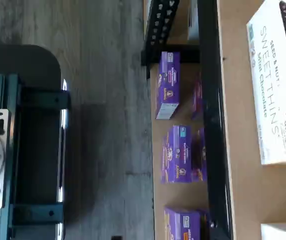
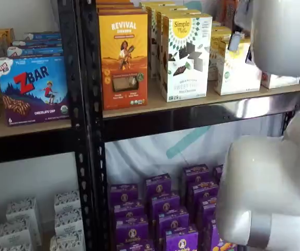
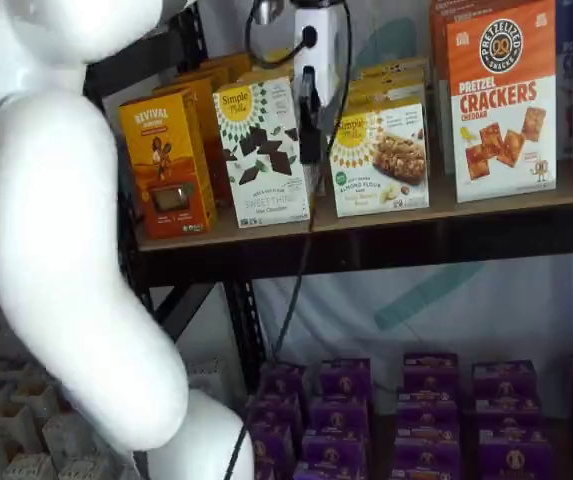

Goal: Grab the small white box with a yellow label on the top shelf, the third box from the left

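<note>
- Wooden shelves full of snack boxes fill the back. Where is the one we want?
- On the top shelf (image 3: 366, 240), in the upper middle of the frame. It is the small white box (image 3: 379, 160) with the yellow sun on it. It stands upright between the tall Sweet Thins carton (image 3: 263, 150) and the Pretzel Crackers carton (image 3: 501, 100).
- Where is the hand (image 3: 311, 145)?
- In a shelf view it hangs from the top edge, in front of the gap between the Sweet Thins carton and the small white box. Its fingers are spread wide and it holds nothing.
- So which step is this?
- I think it is the reaching part. Nothing has been grabbed yet.
- What comes next?
- I think the hand should slide a bit toward the right of the frame, line up with the small box, go in around its sides and squeeze. It must not bump the tall carton just beside it.
</note>
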You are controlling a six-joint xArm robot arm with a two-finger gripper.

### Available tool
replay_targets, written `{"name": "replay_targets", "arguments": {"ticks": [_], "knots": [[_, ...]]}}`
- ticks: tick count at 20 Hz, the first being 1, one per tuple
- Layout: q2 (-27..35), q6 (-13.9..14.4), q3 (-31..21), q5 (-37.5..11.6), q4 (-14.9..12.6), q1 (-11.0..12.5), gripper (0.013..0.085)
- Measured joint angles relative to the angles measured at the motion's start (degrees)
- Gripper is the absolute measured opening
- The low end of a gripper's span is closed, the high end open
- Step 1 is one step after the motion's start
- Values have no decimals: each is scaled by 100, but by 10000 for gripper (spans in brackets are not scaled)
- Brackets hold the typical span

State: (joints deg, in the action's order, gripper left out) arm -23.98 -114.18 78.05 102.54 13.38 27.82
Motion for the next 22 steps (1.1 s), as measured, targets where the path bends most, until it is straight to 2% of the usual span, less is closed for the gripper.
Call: {"name": "replay_targets", "arguments": {"ticks": [2, 6, 8, 10, 12, 15, 19, 22], "knots": [[-82, 19, -42, 0, -146, -59, 850], [-262, -7, -181, -37, -133, -19, 850], [-390, -56, -327, -208, 63, 82, 850], [-615, -160, -618, -649, 478, 265, 850], [-766, -248, -835, -1060, 774, 376, 850], [-851, -360, -1032, -1624, 993, 426, 850], [-784, -446, -1097, -2077, 1017, 392, 850], [-443, -457, -851, -2151, 891, 338, 850]]}}
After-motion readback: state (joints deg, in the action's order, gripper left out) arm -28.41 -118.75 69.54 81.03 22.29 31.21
